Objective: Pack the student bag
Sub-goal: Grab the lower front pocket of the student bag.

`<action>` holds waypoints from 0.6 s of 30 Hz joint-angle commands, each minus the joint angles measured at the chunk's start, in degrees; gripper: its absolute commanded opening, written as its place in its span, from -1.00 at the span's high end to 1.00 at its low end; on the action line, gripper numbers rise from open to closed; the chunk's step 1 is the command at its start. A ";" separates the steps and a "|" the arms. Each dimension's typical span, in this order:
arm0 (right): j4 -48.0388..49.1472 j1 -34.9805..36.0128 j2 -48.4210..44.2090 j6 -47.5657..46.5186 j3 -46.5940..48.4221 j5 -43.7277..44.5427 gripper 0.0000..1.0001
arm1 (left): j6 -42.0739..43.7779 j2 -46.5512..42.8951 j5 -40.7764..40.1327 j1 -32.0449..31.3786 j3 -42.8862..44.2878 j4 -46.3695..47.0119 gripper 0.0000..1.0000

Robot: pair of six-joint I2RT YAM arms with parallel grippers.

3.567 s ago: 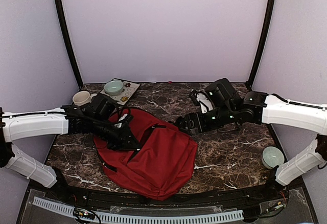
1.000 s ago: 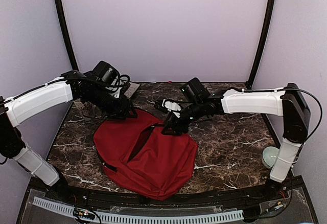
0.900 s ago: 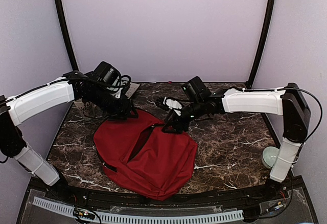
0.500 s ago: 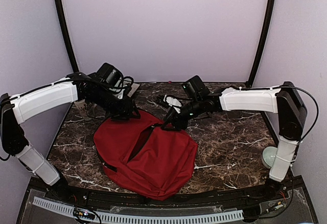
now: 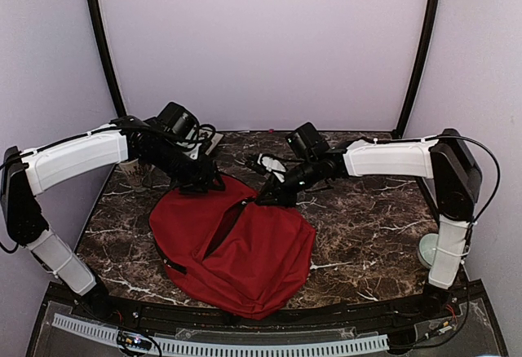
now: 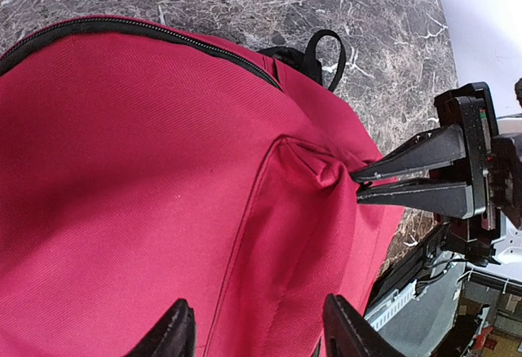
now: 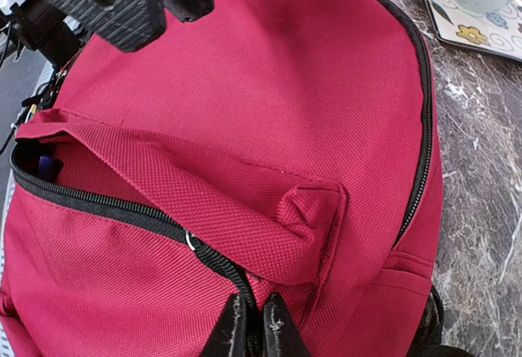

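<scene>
Student bag (image 5: 245, 247) lies flat mid-table. Step, prob.: working front pocket open. Your right gripper (image 7: 254, 316) is clamped on pocket zip (image 7: 147, 217); left gripper (image 6: 254, 324) is apart, empty, over bag's far-left edge. Nxt: draw zip along track, steady fabric w/ left.

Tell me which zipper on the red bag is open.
The front pocket zipper, gaping onto a dark interior; the main zipper along the curved edge of the student bag is closed.
</scene>
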 commanded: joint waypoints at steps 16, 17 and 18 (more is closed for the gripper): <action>-3.24 0.16 -6.17 5.20 -3.09 2.06 0.71 | -0.71 -0.40 1.87 0.43 -1.05 1.54 -0.09; -3.15 0.35 -6.31 5.29 -3.30 2.27 0.75 | -0.74 -0.49 1.95 0.43 -1.18 1.64 -0.09; -3.09 0.58 -6.33 5.36 -3.46 2.42 0.78 | -0.80 -0.64 1.97 0.43 -1.27 1.71 -0.09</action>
